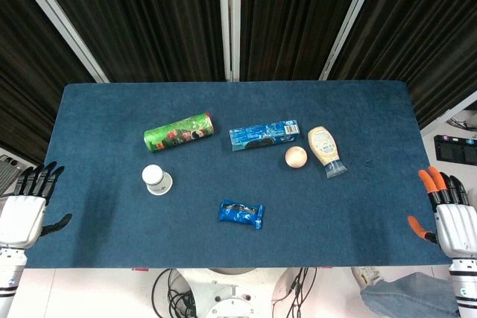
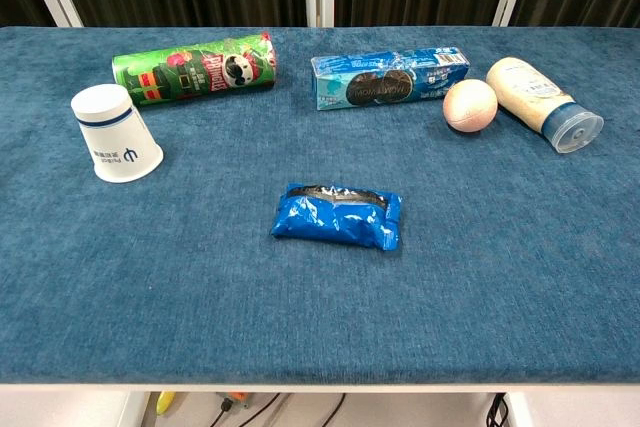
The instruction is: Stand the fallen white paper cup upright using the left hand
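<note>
White paper cup (image 2: pixel 117 134) with blue band and logo, mouth down on blue tabletop, left side

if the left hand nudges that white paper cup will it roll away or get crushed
The white paper cup looks thin-walled and empty, so probably light and easily dented by a firm squeeze. Its tapered shape would likely make it curve, not roll straight. The left hand is open at the table edge, well clear.

Matt paper cup (image 2: pixel 116 133) (glossy foil packet (image 2: pixel 337 215)), napped cloth table (image 2: pixel 500 277)

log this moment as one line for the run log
white paper cup: mouth-down on blue table, untouched | left hand: open at left table edge, off cup | right hand: open at right edge
</note>
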